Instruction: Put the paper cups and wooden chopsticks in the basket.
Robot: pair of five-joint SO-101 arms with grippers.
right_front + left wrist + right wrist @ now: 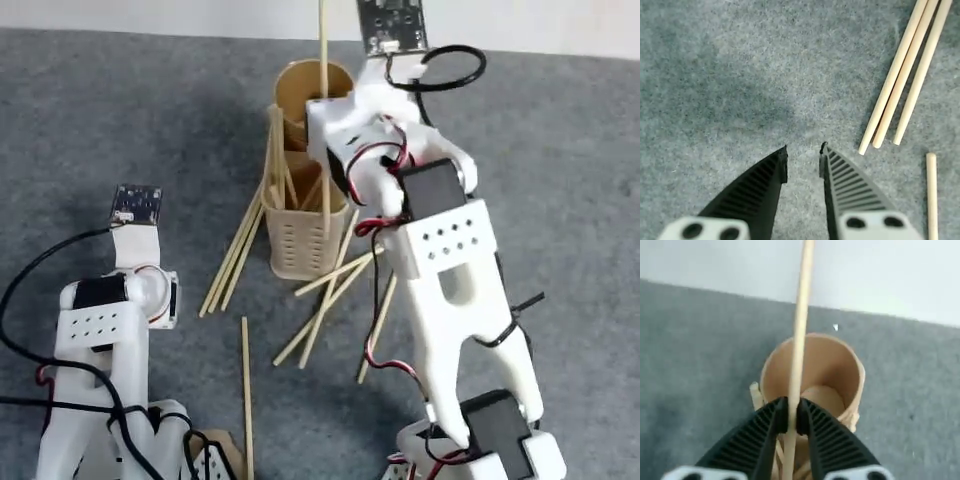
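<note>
One chopstick (801,315) is pinched in the right tool (791,410), fingers closed tight on it, directly above the paper cup (812,375). Cup stands open side up at the far end of the basket (300,255). It looks to be inside the basket, but the right arm (450,280) covers the basket's right side, so can't confirm.

Other chopsticks (285,175) stand tilted in the basket. Loose ones on the gray tabletop (100,120):
- a bundle (232,255) leaning along the basket's left wall
- a crossed pile (325,300) at its near corner, partly under the right arm
- a single stick (246,390) between the two arms, pointing toward their bases

Left tool (804,150) hangs over the tabletop, fingers slightly apart, tabletop visible in the narrow gap. Three stick ends (900,85) lie side by side near it, parallel. A fourth stick (931,195) lies apart from them, cut off by the frame edge.

Brown shape (228,448) beside the base of the left arm (95,335) is cut off, can't tell what it is.

Held chopstick's long axis is near upright. Top end runs out of frame, lower end shows below the tool.
</note>
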